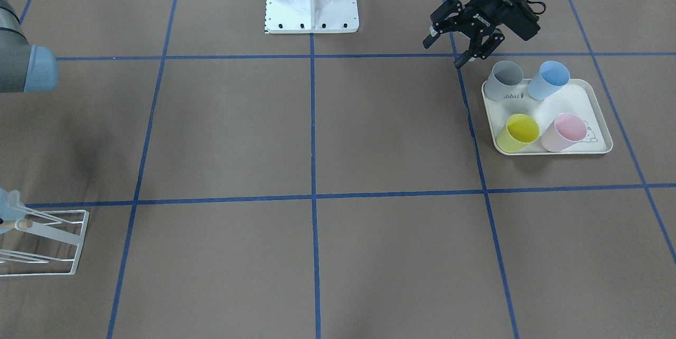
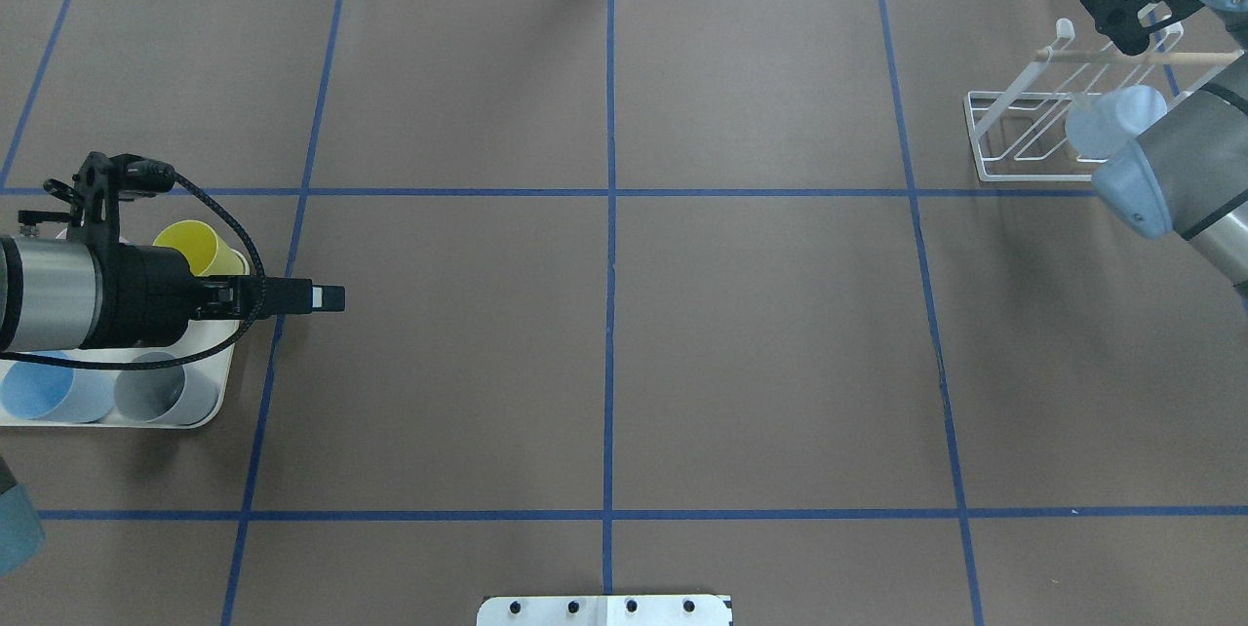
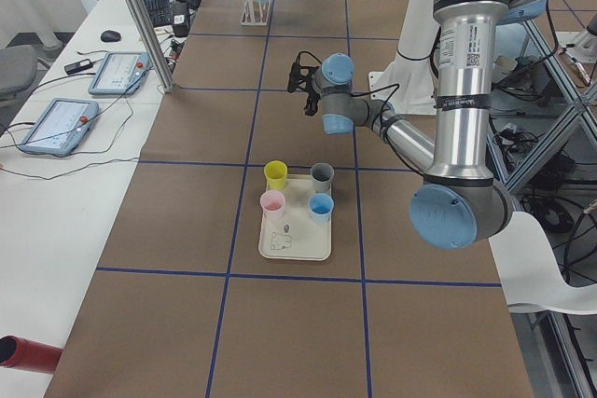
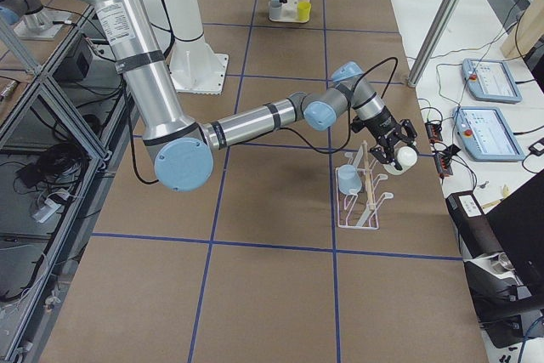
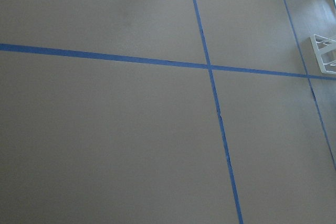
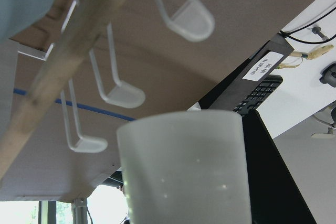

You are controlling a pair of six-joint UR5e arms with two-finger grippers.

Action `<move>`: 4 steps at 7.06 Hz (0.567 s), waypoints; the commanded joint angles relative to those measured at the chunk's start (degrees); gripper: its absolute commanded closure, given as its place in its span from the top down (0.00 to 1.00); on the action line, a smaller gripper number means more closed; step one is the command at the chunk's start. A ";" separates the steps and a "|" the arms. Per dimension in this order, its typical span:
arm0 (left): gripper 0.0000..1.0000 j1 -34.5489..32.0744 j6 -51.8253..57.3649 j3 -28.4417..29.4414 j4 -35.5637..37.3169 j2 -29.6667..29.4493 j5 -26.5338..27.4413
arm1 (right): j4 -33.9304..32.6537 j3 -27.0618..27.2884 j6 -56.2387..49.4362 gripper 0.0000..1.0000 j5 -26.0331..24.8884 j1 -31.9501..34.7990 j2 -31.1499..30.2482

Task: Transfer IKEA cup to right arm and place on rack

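The right hand [image 4: 393, 147] is clamped on a white cup [image 6: 184, 166], holding it just beside the wooden rod of the rack [image 4: 361, 203], above the table [image 2: 760, 343]. The left hand [image 1: 446, 49] hovers near the tray [image 1: 594, 104], its fingers spread apart.

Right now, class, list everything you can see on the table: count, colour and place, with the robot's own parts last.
Tray: one, cream, at the left arm's end of the table.
Cups on the tray: four, grey cup, blue cup, yellow cup, pink cup, open ends up.
Rack: one, white wire with a wooden rod, at the right arm's end.
Pale blue cup: one, on the rack.
White cup: one, held beside the rack.
Left hand: open, empty, near the grey cup.
Right hand: shut on the white cup.
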 commanded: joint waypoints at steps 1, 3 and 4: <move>1.00 0.10 0.00 0.22 0.00 -0.30 -0.07 | 0.30 -0.02 1.03 0.00 -1.91 -0.85 -1.70; 1.00 0.10 0.00 0.22 0.09 -0.30 -0.07 | 2.23 -0.28 1.20 0.00 -2.45 -1.64 -2.68; 1.00 0.02 0.00 0.22 0.00 -0.30 -0.07 | 2.24 -0.28 1.38 0.00 -3.06 -2.25 -2.68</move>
